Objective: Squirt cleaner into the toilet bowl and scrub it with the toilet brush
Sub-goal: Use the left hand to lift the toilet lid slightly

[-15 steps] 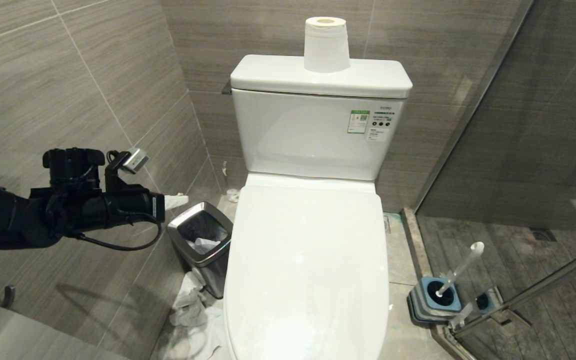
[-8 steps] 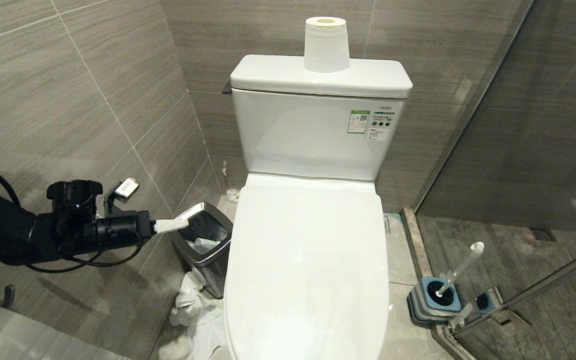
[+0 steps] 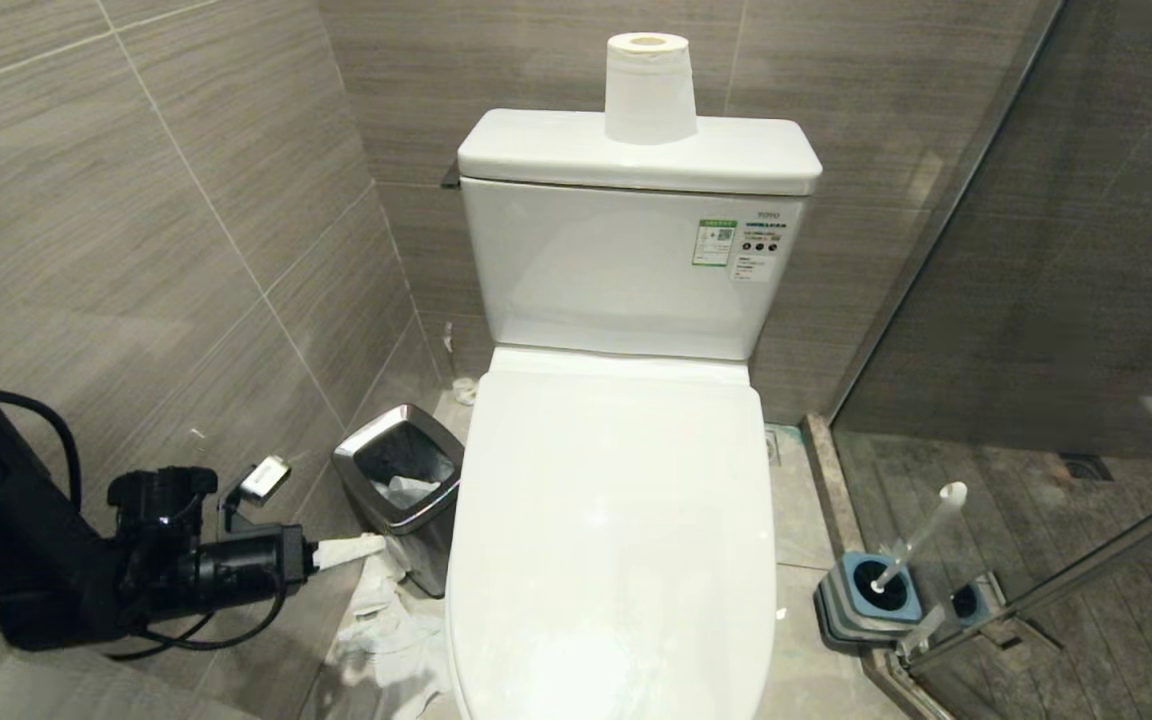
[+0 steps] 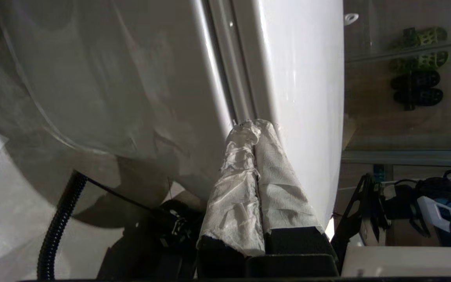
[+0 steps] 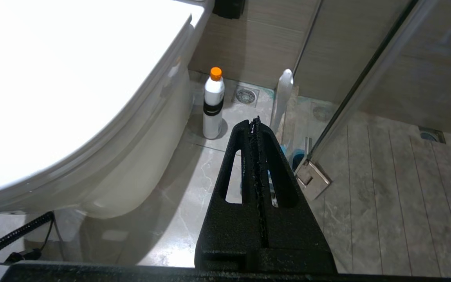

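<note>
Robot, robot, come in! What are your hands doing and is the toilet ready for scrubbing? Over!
Left gripper shut, low beside toilet. Right gripper shut, empty. Cleaner and toilet brush untouched on floor. Lid down, covering bowl.

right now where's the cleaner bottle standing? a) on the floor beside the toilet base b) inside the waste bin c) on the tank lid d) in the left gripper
a: the cleaner stands upright on the floor tiles beside the toilet base, orange cap on, nothing gripping it.
</note>
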You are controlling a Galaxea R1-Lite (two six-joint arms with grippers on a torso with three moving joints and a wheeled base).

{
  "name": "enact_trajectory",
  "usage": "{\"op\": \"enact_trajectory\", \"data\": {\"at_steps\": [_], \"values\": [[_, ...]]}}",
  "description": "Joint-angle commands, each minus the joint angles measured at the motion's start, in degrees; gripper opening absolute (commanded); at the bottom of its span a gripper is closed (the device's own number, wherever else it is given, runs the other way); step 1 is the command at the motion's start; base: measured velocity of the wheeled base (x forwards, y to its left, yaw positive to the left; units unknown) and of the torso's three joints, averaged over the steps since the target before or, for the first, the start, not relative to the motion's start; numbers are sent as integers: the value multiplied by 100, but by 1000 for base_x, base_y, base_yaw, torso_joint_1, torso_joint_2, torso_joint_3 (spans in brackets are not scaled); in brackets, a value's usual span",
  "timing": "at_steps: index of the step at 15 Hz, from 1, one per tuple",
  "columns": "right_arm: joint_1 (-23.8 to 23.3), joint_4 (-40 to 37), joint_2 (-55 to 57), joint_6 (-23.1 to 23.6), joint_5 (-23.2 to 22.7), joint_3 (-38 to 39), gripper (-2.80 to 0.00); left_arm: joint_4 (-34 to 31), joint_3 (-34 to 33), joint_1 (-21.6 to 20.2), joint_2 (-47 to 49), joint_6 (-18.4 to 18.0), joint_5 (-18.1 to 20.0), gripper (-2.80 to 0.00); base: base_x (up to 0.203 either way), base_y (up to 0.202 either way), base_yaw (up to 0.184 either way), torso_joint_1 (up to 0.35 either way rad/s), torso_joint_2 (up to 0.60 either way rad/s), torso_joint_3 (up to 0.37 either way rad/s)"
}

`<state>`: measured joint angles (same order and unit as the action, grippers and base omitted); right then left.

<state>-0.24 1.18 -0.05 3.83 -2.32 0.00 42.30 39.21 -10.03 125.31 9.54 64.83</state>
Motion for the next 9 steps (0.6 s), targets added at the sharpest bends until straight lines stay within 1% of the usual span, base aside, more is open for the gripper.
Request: {"op": "enact_trajectory", "data": {"at_steps": [1,2,3,7,9], "values": [[-2,5,-4,4,-6,70,-280,916,-548,-7,327,14,30,-280,0,0,0,0,0,0],[-2,5,-4,4,-6,70,-280,1411,-687,-7,456,20,6,-280,0,0,0,0,0,0],[-6,5,-4,4,-6,73,-280,1705,-804,-6,533,44,-40,-280,0,0,0,0,0,0],[-2,5,-4,4,-6,70,-280,1924,-898,126,552,24,-105,-280,0,0,0,0,0,0],[-2,5,-4,4,-6,70,-280,2285,-865,275,676,40,-109,-280,0,0,0,0,0,0]]}}
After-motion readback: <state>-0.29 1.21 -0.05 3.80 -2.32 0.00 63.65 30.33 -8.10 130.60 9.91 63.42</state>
